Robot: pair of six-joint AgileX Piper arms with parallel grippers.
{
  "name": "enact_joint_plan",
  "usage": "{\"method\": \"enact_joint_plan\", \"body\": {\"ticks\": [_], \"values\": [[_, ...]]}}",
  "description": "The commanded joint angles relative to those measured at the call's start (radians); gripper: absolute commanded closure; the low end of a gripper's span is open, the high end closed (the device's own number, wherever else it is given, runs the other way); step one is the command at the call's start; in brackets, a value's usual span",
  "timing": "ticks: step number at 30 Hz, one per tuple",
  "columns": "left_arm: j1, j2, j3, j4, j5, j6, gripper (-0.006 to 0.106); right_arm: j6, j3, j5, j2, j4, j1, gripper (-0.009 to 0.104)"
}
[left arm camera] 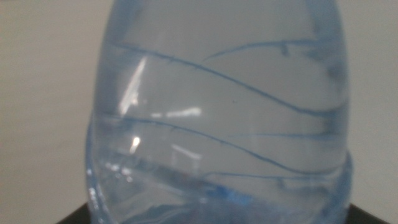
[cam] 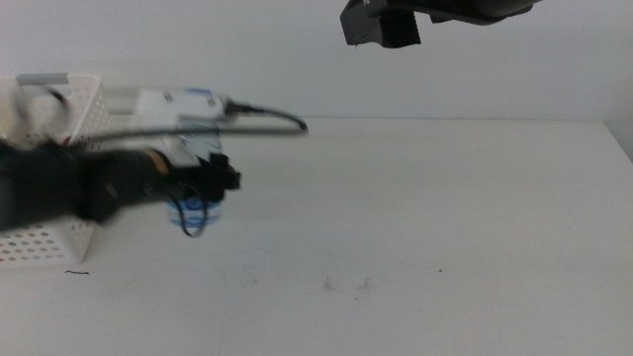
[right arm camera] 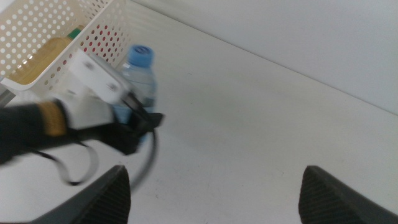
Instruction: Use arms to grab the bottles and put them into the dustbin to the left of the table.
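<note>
My left gripper comes in from the left, blurred, and is shut on the clear water bottle just right of the dustbin. The bottle's blue cap shows in the right wrist view, with the left gripper clamped around its body. In the left wrist view the bottle fills the picture. Inside the dustbin lies a yellow-drink bottle, and something red shows through the perforated wall. My right gripper is open and empty, held high above the table at the back.
The left arm's black cable loops out to the right above the table. A few faint dark scuff marks lie near the front of the white tabletop. The table's far edge runs along the wall.
</note>
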Motion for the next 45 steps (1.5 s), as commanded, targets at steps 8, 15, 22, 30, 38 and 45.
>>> {"method": "enact_joint_plan", "body": {"ticks": [8, 15, 22, 30, 38, 45], "values": [[0.244, -0.149, -0.536, -0.296, 0.767, 0.529, 0.102, -0.002, 0.0, -0.001, -0.007, -0.007, -0.008, 0.007], [0.529, -0.023, -0.741, -0.299, 0.897, 0.493, 0.102, -0.002, 0.0, -0.003, -0.007, -0.007, -0.008, 0.007], [0.614, 0.104, -0.741, -0.295, 0.921, 0.516, 0.102, -0.005, 0.0, -0.002, -0.007, -0.007, -0.008, 0.007], [0.616, 0.291, -0.739, -0.255, 0.965, 0.497, 0.102, -0.005, 0.0, -0.002, -0.007, -0.007, -0.008, 0.007], [0.618, 0.336, -0.739, -0.221, 0.959, 0.406, 0.064, -0.005, 0.0, -0.002, -0.007, -0.007, -0.008, 0.007], [0.618, 0.287, -0.751, -0.227, 1.007, 0.417, 0.007, -0.005, 0.0, -0.002, -0.007, -0.007, -0.008, 0.007]]}}
